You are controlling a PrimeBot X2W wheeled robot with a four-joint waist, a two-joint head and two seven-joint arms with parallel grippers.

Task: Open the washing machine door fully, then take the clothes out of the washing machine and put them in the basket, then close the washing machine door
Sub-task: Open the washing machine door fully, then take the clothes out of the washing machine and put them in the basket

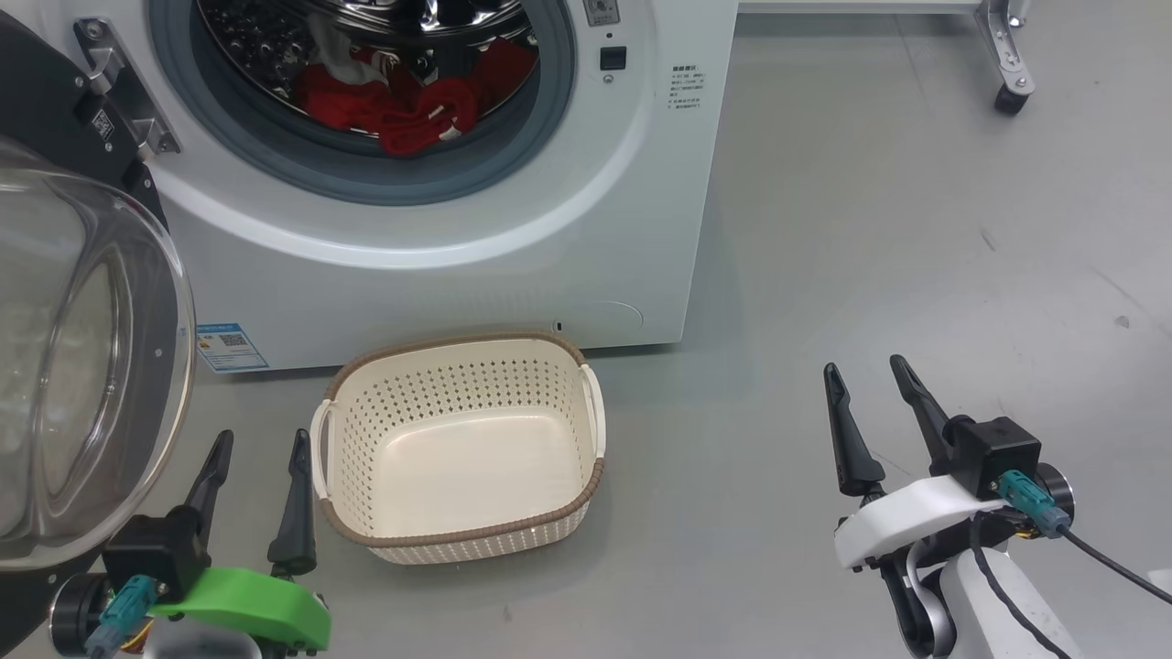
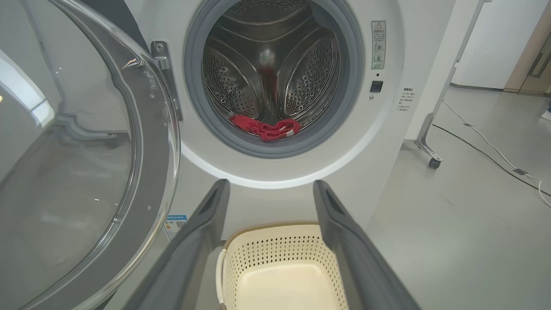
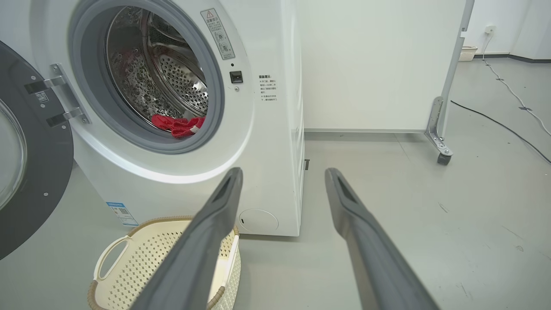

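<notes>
The white washing machine [image 1: 632, 210] stands ahead with its round door [image 1: 82, 366] swung out to the left, glass bowl facing me. Red clothes [image 1: 403, 105] lie at the front of the steel drum, also seen as clothes [image 2: 267, 127] and clothes [image 3: 177, 124]. The cream basket [image 1: 462, 535] sits empty on the floor in front of the machine. My left gripper [image 1: 261, 444] hangs open just left of the basket, beside the door's rim. My right gripper [image 1: 870, 375] is open over bare floor to the right, holding nothing.
A white panel on a castor foot [image 1: 1010, 91] stands behind and right of the machine. Cables [image 2: 495, 150] trail across the grey floor far right. Another small basket [image 3: 467, 52] sits by the far wall.
</notes>
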